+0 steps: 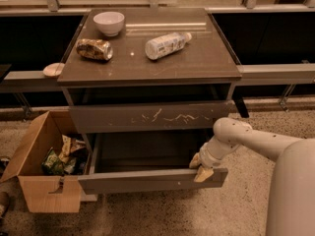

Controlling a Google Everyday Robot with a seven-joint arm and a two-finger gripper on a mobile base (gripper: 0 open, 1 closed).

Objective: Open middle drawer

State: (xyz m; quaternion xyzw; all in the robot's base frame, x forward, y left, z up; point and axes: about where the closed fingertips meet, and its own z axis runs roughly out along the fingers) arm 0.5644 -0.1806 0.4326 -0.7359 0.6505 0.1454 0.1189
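Note:
The middle drawer [147, 181] has a plain grey-brown front and stands pulled well out of the cabinet, its dark inside showing empty. My gripper [200, 167] is at the right end of that front's top edge. One tan finger [195, 160] is inside the drawer and the other is over the front face, and it is opening at the edge. Above it is the taller front with white scratch marks [147, 117], pulled out slightly. The shortest front is hidden below.
On the cabinet top [206, 63] are a white bowl [109, 22], a crumpled snack bag [94, 48] and a lying plastic bottle [166, 44]. An open cardboard box [34, 181] with wrappers stands on the floor at the left, touching the cabinet. My white arm [275, 156] fills the lower right.

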